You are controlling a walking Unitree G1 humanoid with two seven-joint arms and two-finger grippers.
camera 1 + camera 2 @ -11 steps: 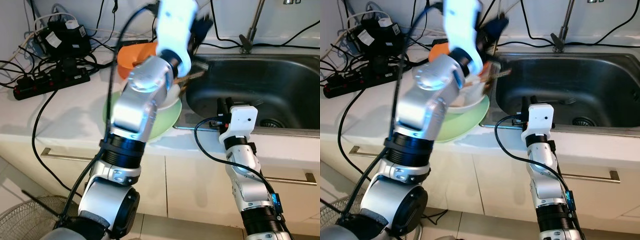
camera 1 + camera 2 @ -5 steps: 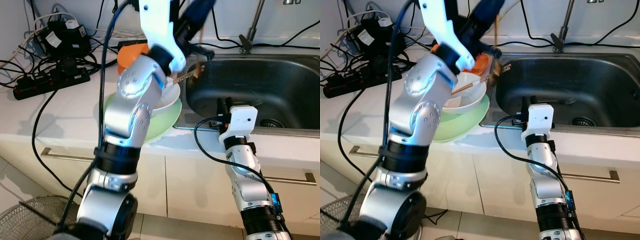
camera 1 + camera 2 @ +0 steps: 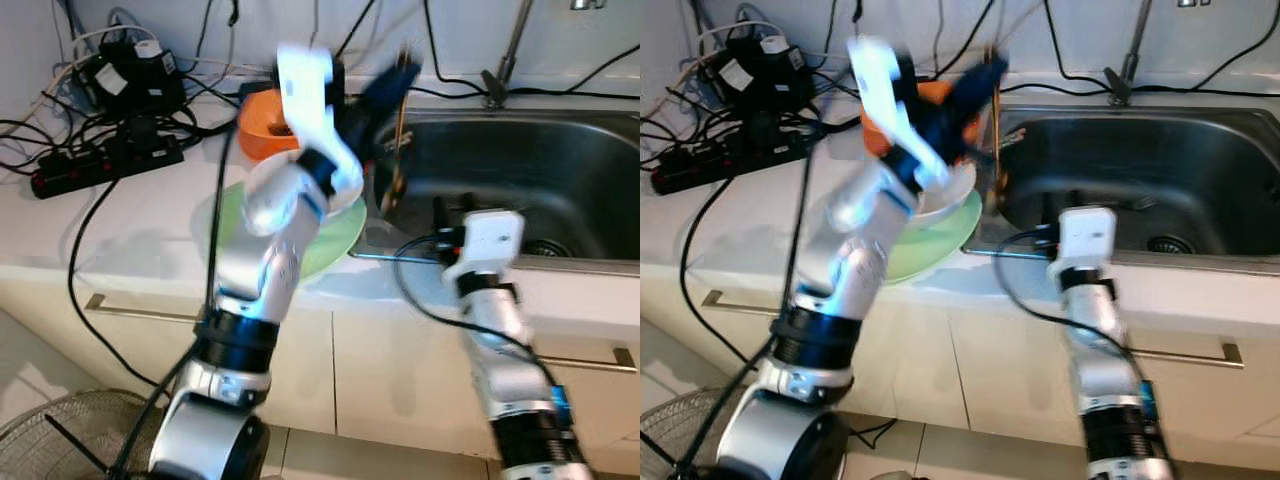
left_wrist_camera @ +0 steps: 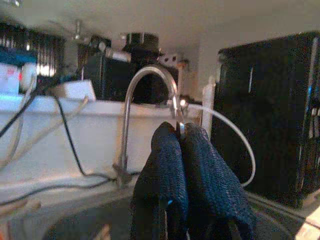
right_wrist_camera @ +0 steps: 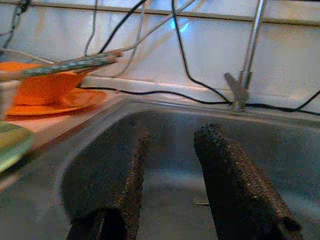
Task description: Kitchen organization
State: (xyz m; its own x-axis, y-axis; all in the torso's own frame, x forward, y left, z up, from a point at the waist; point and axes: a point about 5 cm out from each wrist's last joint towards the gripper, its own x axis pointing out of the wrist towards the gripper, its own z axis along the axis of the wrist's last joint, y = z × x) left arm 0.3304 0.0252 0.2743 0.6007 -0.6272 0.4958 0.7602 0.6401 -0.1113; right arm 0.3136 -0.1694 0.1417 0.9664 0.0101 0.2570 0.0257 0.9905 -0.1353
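The robot's two arms are built of rounded silver segments joined by black ribbed collars. The left arm (image 3: pixel 262 270) has a white wrist housing, and a black cable loops along its side. The right arm (image 3: pixel 500 350) ends in a white, boxy wrist block, with a thin black cable curling from it and a small blue marking lower down. The left gripper (image 4: pixel 185 150) has dark blue, coarse-textured fingers (image 4: pixel 210 175); the right gripper (image 5: pixel 167 150) has two long, black, rough-surfaced fingers (image 5: pixel 227 175).
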